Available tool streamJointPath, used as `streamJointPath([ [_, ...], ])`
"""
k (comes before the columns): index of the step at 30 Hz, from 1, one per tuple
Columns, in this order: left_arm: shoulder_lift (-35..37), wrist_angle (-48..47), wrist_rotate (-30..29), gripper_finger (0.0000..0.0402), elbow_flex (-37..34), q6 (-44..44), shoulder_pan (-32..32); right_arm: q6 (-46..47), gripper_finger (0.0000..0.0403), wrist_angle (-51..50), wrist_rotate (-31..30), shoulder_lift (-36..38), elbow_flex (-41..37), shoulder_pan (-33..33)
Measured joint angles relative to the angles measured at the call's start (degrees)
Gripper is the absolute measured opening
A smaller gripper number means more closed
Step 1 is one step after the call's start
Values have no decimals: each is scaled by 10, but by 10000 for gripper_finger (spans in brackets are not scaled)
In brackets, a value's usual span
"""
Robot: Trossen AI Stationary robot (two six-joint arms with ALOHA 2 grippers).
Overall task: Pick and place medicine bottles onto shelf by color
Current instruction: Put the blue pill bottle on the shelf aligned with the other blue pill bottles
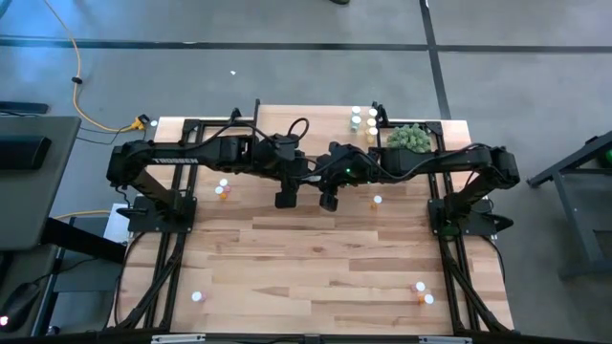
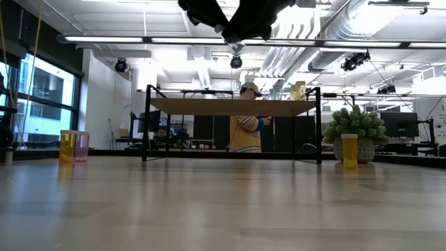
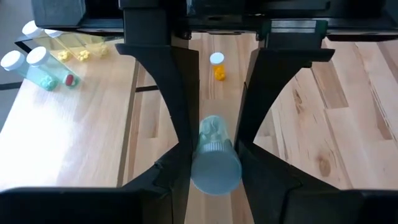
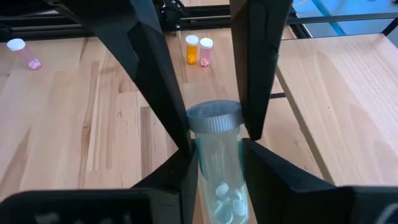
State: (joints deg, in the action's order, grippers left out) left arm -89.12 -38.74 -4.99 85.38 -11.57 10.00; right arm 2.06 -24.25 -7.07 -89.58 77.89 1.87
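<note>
The shelf [image 1: 316, 129] stands at the table's [image 1: 316, 277] far edge, with 2 grippers, left [image 1: 285, 199] and right [image 1: 329, 201], side by side over its near edge. Several bottles [image 1: 363, 119], perhaps 6, cluster at its right end beside the plant [image 1: 409, 139]. Others lie scattered: 2 [image 1: 223, 188] left, 1 [image 1: 377, 201] right, a few [image 1: 422, 293] near the front-right corner.

Two end effectors, the left end effector [image 3: 214, 155] and the right end effector [image 4: 217, 149]; both grip the same pale bottle [image 3: 214, 165], one held in all; one shelf [image 1: 316, 115] carrying at least four medicine bottles [image 1: 363, 120], two pale green and two yellow in the left wrist view, the exact total hard to tell; loose on the one worktop [image 1: 316, 258]: a pair [image 1: 223, 188] at the left, a single [image 1: 376, 201] right of centre, a single [image 1: 198, 296] front left, and two or three [image 1: 422, 293] front right; one plant [image 1: 409, 139]; one person [image 2: 247, 118].
</note>
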Motion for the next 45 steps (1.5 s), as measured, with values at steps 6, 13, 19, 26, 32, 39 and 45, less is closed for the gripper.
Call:
streamJointPath([
  [6, 0, 0, -1, 121, 0, -11, 0, -4, 103, 0, 0, 0, 0, 0],
  [13, 0, 0, -1, 160, 0, -7, 0, -9, 103, -5, -2, 0, 0, 0],
  [19, 7, -1, 29, 190, -1, -6, 0, -29, 103, -38, -2, 0, 0, 3],
  [26, 39, -41, 33, 191, -1, -6, 2, -60, 103, -119, -4, 39, 0, 21],
  [32, 75, -62, 33, 189, -11, 34, 9, -23, 103, -217, -14, 127, -25, 53],
  [39, 133, 11, 34, 188, -102, 114, 9, 124, 103, -20, -18, 318, -268, 40],
  [45, 217, 284, 34, 188, -263, 190, 7, 161, 103, 256, -84, 375, -416, 20],
])
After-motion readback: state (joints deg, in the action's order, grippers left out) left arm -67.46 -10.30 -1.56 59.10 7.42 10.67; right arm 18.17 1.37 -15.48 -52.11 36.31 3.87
